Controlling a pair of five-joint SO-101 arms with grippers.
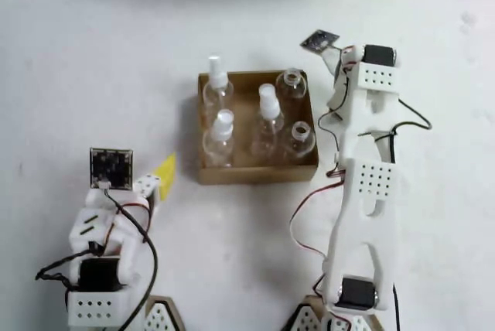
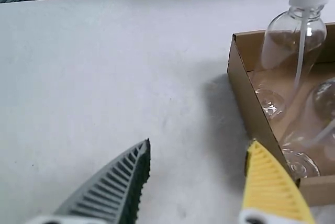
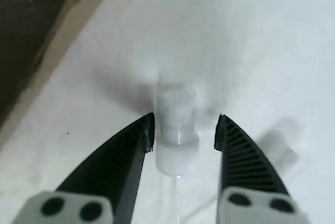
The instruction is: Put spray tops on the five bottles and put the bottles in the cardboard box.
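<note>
Spray tops (image 1: 219,68) cap three of the five bottles (image 1: 267,126) in the cardboard box (image 1: 255,170); the two at its 3 o'clock side are bare. The left pincer (image 1: 157,178) sits at the box's 8 o'clock.

Left wrist view: it gapes wide and empty, the box just beyond its yellow finger (image 2: 267,182).

Right wrist view: the right pincer (image 3: 184,128) stands partly open astride a loose spray top (image 3: 177,145) on the table (image 3: 251,35), not clamping it.

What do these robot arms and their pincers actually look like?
The left arm and right arm are white plastic with dotted hole panels, black motors and red and black cables. Each carries a small dark circuit board. The left gripper has one grey finger and one yellow finger, both ribbed; the right gripper has two black ribbed fingers.
</note>
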